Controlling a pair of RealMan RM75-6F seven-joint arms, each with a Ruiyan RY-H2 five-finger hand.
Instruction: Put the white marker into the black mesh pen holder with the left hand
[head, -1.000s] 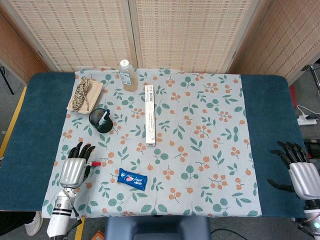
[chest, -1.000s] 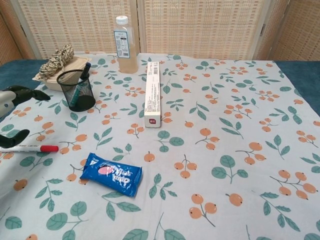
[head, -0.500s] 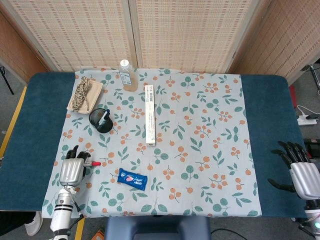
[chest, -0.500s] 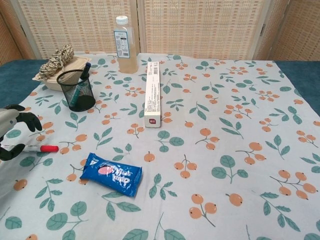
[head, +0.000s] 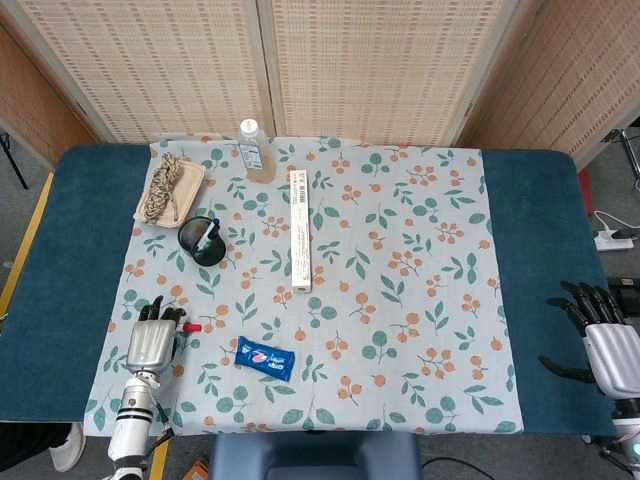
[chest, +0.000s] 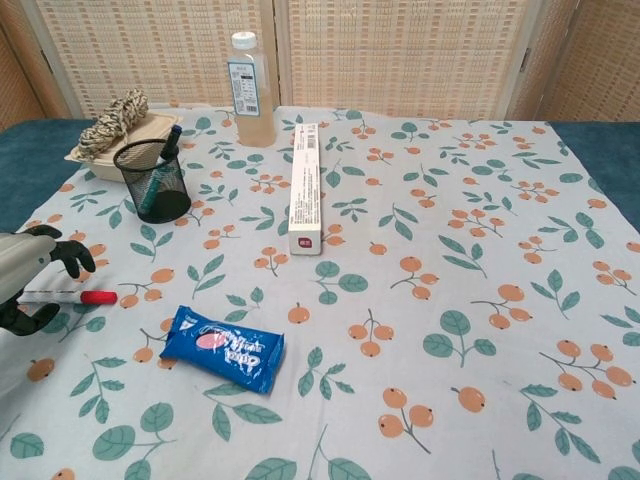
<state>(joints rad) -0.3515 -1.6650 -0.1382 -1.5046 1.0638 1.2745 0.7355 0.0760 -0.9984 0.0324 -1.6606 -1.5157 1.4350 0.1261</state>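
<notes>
The white marker (chest: 68, 297) with a red cap (head: 192, 327) lies flat on the floral cloth at the near left. My left hand (chest: 28, 277) arches over its white barrel, fingers above and thumb below, curled but not closed on it. From the head view the left hand (head: 150, 341) covers the barrel and only the cap shows. The black mesh pen holder (chest: 152, 181) stands upright farther back with a blue pen inside; in the head view the holder (head: 201, 240) is beyond the hand. My right hand (head: 608, 349) hovers at the near right edge, fingers spread, holding nothing.
A blue snack packet (chest: 223, 348) lies just right of the marker. A long white box (chest: 305, 187) runs down the cloth's middle. A bottle (chest: 248, 90) and a tray with coiled rope (chest: 115, 125) stand at the back left, behind the holder.
My left hand has drawn back toward the near edge and come down over the marker, its fingers curling in around the barrel. The marker has not moved. The right hand has shifted slightly.
</notes>
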